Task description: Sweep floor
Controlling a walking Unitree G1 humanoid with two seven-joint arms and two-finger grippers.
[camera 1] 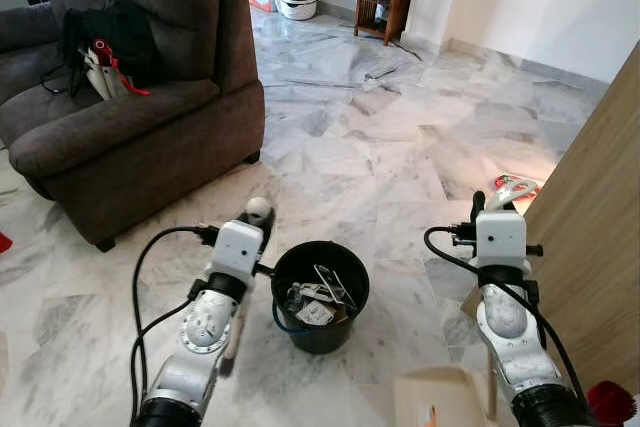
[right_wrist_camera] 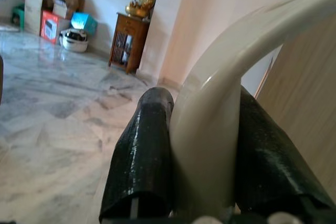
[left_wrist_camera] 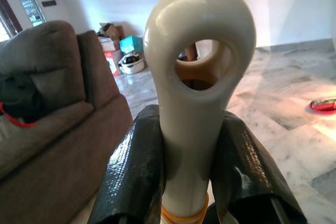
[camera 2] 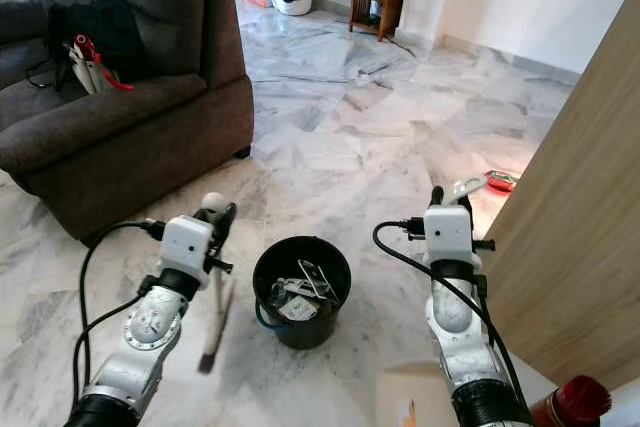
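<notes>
Cream plastic fills both grasps: your left gripper (left_wrist_camera: 186,182) has its fingers (left_wrist_camera: 134,177) clamped on the brush handle (left_wrist_camera: 194,77) (the looped end stands above them), with the brush (camera 2: 212,332) hanging down to the marble floor (camera 1: 400,137) just left of the black bin (camera 1: 320,297). Your right gripper (right_wrist_camera: 205,182) is closed on the dustpan handle (right_wrist_camera: 231,93), and the dustpan (camera 1: 435,399) sits low at the near edge, right of the bin. The bin already holds scraps, so some litter looks collected. A red-and-white item (camera 1: 515,187) lies on the floor by the wooden panel (camera 1: 590,247); that probably remains.
</notes>
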